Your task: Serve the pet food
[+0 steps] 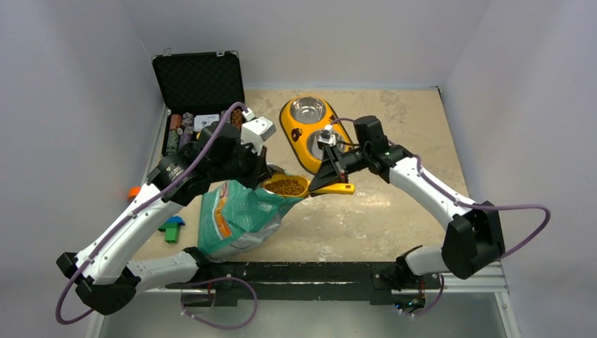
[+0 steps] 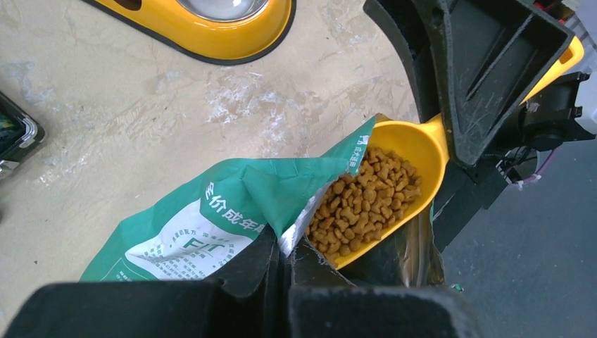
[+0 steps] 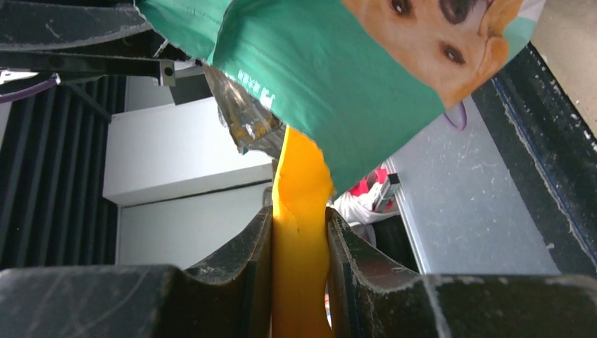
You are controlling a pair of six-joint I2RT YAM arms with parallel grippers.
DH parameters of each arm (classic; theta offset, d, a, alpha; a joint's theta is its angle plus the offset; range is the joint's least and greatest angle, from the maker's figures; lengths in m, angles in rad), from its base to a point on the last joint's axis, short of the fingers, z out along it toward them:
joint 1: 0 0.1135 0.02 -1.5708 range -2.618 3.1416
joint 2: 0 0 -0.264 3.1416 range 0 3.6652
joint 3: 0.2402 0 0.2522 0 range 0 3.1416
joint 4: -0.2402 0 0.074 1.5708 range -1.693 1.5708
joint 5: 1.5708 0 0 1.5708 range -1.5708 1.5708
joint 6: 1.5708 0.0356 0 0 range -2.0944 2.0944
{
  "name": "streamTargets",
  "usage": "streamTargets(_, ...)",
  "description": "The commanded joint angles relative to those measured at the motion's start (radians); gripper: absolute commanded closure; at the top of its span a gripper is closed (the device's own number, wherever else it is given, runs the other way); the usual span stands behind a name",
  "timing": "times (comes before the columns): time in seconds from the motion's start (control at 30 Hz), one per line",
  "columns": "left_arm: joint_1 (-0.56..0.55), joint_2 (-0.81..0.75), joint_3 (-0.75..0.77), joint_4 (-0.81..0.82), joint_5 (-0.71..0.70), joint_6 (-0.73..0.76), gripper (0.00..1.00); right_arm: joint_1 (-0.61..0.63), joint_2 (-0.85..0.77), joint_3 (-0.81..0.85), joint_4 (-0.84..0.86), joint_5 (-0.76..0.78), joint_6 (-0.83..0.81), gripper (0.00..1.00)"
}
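Observation:
The teal-green pouch [image 1: 236, 218] with the dog's face stands near the table's front, its mouth pinched by my left gripper [image 2: 290, 243], which is shut on the pouch's rim. My right gripper [image 3: 299, 232] is shut on the handle of a yellow scoop [image 1: 288, 186]. The scoop's bowl [image 2: 394, 190] sits at the pouch's mouth, filled with brown kibble [image 2: 362, 201]; the kibble also shows in the top view [image 1: 284, 186]. The pouch [image 3: 338, 77] hangs above the scoop handle [image 3: 299, 211] in the right wrist view. A yellow double pet bowl [image 1: 310, 134] with two empty steel cups lies behind the scoop.
An open black case [image 1: 197, 98] with poker chips stands at the back left. Green and blue blocks [image 1: 171, 229] and an orange piece [image 1: 133, 191] lie at the left. The yellow bowl's edge [image 2: 211, 39] shows in the left wrist view.

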State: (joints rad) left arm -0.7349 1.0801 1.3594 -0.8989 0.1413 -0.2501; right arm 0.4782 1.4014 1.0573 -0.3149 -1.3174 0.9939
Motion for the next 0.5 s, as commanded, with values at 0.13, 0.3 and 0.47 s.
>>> streamTargets(0.13,-0.009,-0.067,0.048,0.212,0.038,-0.061,1.00,-0.052,-0.026,0.058,-0.103,0.043,-0.072,1.00)
streamTargets(0.3,-0.009,-0.068,0.055,0.187,-0.080,-0.087,1.00,-0.073,-0.084,0.012,-0.083,0.013,-0.073,1.00)
streamTargets(0.47,-0.010,-0.065,0.054,0.160,-0.132,-0.086,1.00,-0.116,-0.151,-0.017,-0.087,0.007,-0.064,1.00)
